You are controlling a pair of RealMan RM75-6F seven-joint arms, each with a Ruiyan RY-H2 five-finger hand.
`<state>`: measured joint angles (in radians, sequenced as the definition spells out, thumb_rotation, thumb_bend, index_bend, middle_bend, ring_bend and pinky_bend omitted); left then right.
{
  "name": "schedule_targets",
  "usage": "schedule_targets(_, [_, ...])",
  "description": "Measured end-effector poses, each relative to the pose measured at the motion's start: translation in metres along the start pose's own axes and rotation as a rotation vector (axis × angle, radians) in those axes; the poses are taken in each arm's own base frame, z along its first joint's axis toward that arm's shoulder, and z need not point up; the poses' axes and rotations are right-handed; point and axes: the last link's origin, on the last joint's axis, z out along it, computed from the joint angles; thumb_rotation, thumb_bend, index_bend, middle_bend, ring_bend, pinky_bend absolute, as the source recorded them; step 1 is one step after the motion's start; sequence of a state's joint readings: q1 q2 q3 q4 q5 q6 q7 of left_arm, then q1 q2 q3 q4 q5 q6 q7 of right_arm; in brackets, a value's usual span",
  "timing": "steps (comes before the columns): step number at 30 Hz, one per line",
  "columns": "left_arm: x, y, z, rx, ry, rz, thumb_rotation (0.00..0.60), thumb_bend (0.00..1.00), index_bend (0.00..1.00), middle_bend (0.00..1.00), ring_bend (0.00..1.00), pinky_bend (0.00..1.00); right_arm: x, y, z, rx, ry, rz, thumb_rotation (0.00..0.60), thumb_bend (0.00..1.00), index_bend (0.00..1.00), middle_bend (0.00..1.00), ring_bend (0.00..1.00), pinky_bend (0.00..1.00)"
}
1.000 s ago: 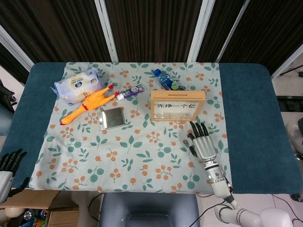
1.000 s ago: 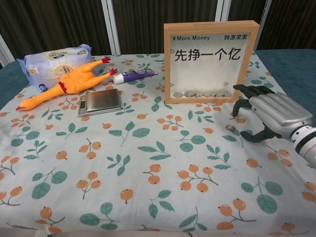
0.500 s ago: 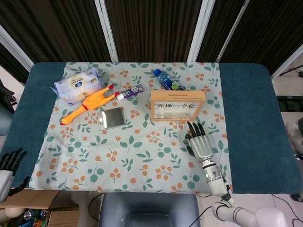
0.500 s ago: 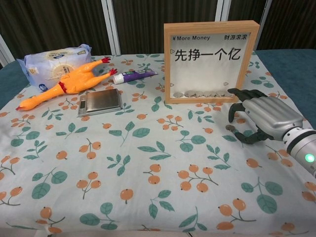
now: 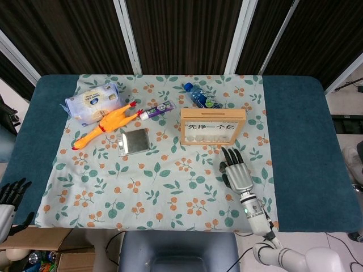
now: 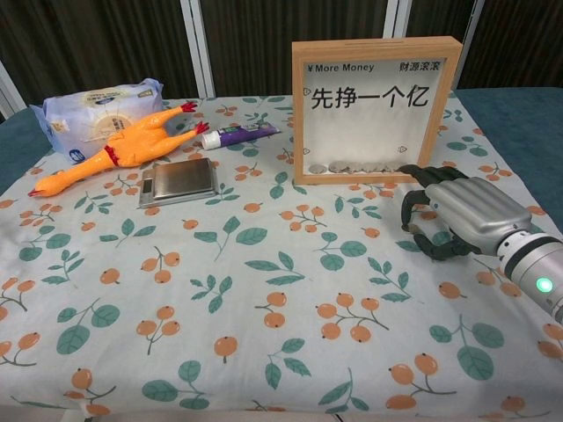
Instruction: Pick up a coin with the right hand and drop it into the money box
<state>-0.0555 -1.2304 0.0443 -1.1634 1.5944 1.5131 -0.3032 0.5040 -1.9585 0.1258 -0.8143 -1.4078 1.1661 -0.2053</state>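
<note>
Since a second ago my right hand has slid leftward over the cloth and now sits just in front of the money box's right corner, palm down, fingers curled toward the cloth; the loose coin that lay beside it before now shows between the tips of the thumb and index finger, but I cannot tell whether they touch it. On the blue desk lies the flowered tablecloth, covering the middle. On it, the money box stands upright near the far right, a wooden frame with a clear front, a row of coins resting along its bottom inside. Behind it in the head view lies a water bottle on its side. To the left are a pack of tissues, a rubber chicken lying diagonally just beside it, a metal scale near the chicken, and a tube of toothpaste. My left hand hangs off the desk's near left corner, fingers apart, holding nothing.
</note>
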Motion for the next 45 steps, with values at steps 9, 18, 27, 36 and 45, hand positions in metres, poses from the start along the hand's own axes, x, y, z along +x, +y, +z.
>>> schedule_targets(9, [-0.0004, -0.0013, -0.0003, 0.002, -0.002, 0.001, 0.600, 0.36, 0.00, 0.00, 0.00, 0.00, -0.0028, 0.0000, -0.0002, -0.002, -0.018, -0.015, 0.600, 0.46, 0.53, 0.05, 0.00, 0.00])
schedule_targets(18, [-0.0007, -0.0008, -0.0006, 0.000, -0.007, 0.004, 0.600, 0.37, 0.00, 0.00, 0.00, 0.00, -0.0029, 0.0006, 0.0020, -0.004, -0.034, -0.012, 0.600, 0.46, 0.53, 0.05, 0.00, 0.00])
schedule_targets(27, [-0.0004, 0.0002, 0.0006, -0.001, -0.011, 0.009, 0.600, 0.37, 0.00, 0.00, 0.00, 0.00, -0.0001, 0.0035, 0.0060, -0.002, -0.052, -0.016, 0.600, 0.46, 0.56, 0.05, 0.00, 0.00])
schedule_targets(36, [-0.0035, -0.0001, 0.0015, 0.006, -0.026, 0.009, 0.600, 0.36, 0.00, 0.00, 0.00, 0.00, 0.0002, 0.0031, 0.0052, 0.010, -0.048, -0.031, 0.600, 0.46, 0.62, 0.05, 0.00, 0.00])
schedule_targets(45, [-0.0029, -0.0012, 0.0031, 0.003, -0.028, 0.007, 0.600, 0.36, 0.00, 0.00, 0.00, 0.00, 0.0002, 0.0022, 0.0034, 0.012, -0.029, -0.018, 0.600, 0.46, 0.66, 0.05, 0.00, 0.00])
